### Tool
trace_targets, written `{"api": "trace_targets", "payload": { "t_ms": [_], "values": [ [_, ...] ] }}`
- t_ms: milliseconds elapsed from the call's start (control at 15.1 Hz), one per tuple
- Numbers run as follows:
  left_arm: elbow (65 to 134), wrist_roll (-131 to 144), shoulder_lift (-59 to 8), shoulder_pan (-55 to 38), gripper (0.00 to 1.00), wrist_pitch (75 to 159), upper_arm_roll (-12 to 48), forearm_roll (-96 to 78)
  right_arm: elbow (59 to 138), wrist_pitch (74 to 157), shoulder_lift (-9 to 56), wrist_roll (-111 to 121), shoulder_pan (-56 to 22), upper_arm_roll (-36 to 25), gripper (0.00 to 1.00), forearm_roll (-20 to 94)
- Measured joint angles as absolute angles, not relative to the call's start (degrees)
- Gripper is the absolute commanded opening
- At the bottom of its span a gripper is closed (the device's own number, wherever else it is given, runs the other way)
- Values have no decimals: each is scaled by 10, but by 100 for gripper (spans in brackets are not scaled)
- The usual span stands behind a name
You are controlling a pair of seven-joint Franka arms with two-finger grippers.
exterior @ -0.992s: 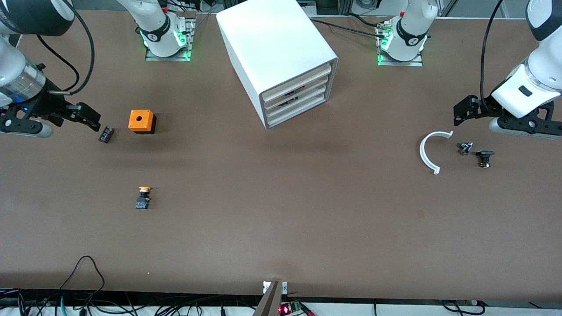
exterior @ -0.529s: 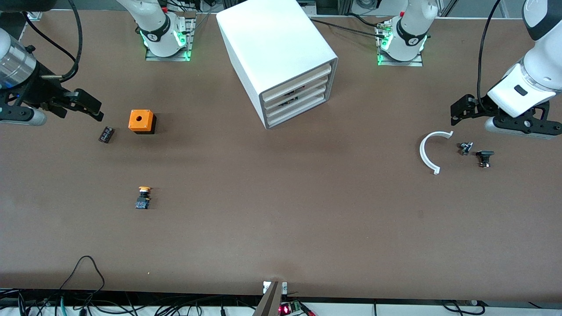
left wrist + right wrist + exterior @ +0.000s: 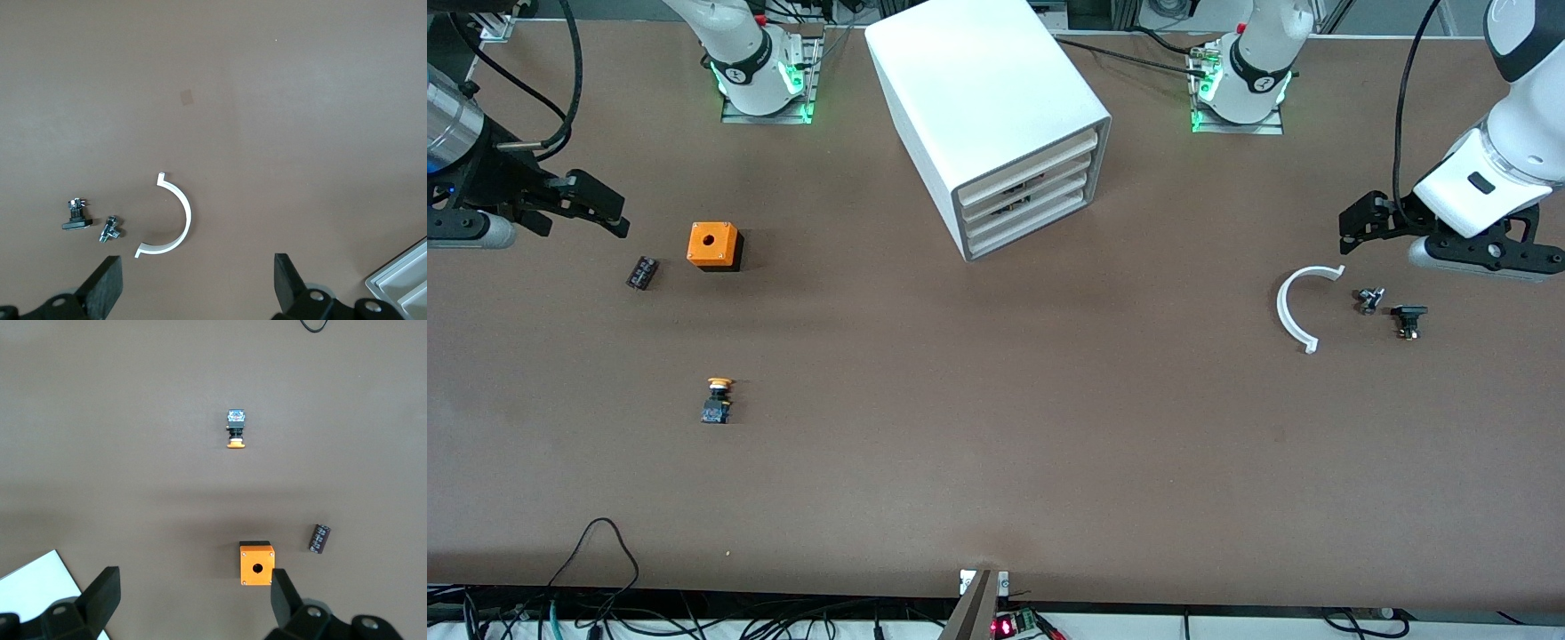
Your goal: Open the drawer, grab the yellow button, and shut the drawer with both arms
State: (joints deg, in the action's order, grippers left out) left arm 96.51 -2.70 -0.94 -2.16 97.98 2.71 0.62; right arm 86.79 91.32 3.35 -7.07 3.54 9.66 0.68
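Cabinet point(image 3: 996, 116) is standing at upper centre of the front view on the worktop point(image 3: 996, 462), its topmost drawer point(image 3: 1024, 165) sitting flush. Button point(image 3: 717, 400) is lying at lower left, nearer the camera than the orange cube point(image 3: 713, 245). Right gripper point(image 3: 596, 213) is hovering at left edge, jaws apart, empty. Left gripper point(image 3: 1356, 227) is hovering over the white arc point(image 3: 1296, 307), jaws apart, empty.

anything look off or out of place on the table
The button lies out on the bare table, toward the right arm's end, not in the cabinet, whose drawer and the three below are shut. The cabinet sits askew to the table's edges.
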Motion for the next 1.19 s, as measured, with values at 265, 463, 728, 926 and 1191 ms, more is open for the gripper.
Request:
{"api": "trace_targets", "payload": {
  "t_ms": [265,463,728,926,1191],
  "values": [
    [965,-27,-9,-22,100,979,27,6,865,913,33,-65,35,97,100,6],
    [965,-27,-9,-22,100,979,27,6,862,914,34,-65,35,98,100,5],
    [965,-27,-9,-22,100,979,27,6,853,914,34,-64,35,100,100,-9],
    [965,-27,-9,-22,100,979,27,6,853,913,35,-63,22,103,100,-38],
    [965,-27,-9,-22,100,979,27,6,853,913,36,-63,15,104,100,-43]
  ]
}}
